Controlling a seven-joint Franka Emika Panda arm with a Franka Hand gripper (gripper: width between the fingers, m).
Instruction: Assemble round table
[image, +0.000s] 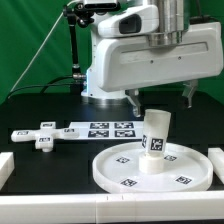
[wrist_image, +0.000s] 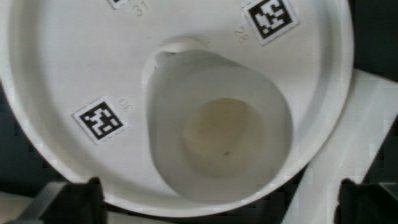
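Green cloth is hanging behind the black table (image: 40, 105) you are working at. Your tool (image: 162, 98) is hovering just above the leg (image: 155, 135), jaws spread wide and gripping nothing. That leg is standing upright inside the rimmed round disc (image: 120, 172), near you and toward the exterior view's right. Its hollow top is holding nothing. If you are descending off centre, a finger is likely to catch the leg's rim and tip it. The cross-bar foot (image: 40, 135) is lying well apart, at the exterior view's left.

Bright even overhead light; soft shadows; wrist view blurred, close-up, slightly distorted.
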